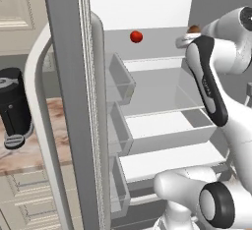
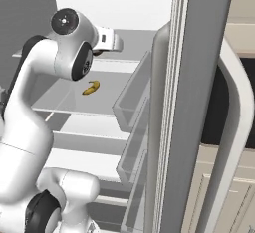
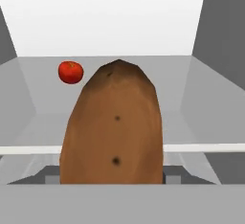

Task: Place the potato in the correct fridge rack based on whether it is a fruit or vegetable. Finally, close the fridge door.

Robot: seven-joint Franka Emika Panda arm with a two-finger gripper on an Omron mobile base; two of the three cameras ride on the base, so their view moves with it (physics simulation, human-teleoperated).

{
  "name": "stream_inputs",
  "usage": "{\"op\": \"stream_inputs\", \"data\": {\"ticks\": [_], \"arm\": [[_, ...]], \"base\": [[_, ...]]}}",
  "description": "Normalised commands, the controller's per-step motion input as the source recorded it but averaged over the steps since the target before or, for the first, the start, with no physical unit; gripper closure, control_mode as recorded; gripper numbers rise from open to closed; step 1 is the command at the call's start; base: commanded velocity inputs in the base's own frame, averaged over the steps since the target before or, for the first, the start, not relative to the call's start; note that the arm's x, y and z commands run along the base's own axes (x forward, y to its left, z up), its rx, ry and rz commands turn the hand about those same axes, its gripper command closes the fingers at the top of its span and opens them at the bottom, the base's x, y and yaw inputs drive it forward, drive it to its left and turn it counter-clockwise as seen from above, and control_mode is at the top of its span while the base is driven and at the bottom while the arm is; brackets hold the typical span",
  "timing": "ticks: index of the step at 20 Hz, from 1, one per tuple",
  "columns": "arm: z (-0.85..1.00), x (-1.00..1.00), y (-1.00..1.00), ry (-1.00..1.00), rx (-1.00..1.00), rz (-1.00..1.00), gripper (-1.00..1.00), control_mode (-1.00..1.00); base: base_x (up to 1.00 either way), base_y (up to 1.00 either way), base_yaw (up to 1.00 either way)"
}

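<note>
The potato [image 3: 112, 127] is pinched in the tool [image 1: 189, 36], held up at the top rack [image 3: 201, 86]; a red fruit [image 3: 71, 72] sits at its 10 o'clock. Left to do: releasing it, then shutting the fridge door [image 1: 74, 101].

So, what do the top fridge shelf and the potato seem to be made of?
The fridge rack looks like pale grey translucent plastic or glass: smooth, and lower parts show through it faintly. The potato looks like real vegetable skin, brown and matte, with small dark eyes and no shine.
</note>
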Motion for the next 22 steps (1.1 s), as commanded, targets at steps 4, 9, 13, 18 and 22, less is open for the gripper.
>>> {"op": "stream_inputs", "data": {"ticks": [4, 9, 13, 18, 22], "arm": [[0.0, 0.6, -0.11, 0.08, 0.0, 0.0, 1.0, -1.0], [-0.12, 0.44, -0.01, 0.11, 0.0, 0.0, 1.0, -1.0], [-0.27, 0.28, 0.0, 0.02, 0.0, 0.0, 1.0, -1.0], [-0.36, 0.28, 0.0, 0.0, 0.0, 0.0, 1.0, -1.0], [-0.05, 0.57, 0.0, 0.0, 0.0, 0.0, 1.0, -1.0]], "base": [[0.0, 0.0, 0.0], [0.0, 0.0, 0.0], [0.0, 0.0, 0.0], [0.0, 0.0, 0.0], [0.0, 0.0, 0.0]]}}
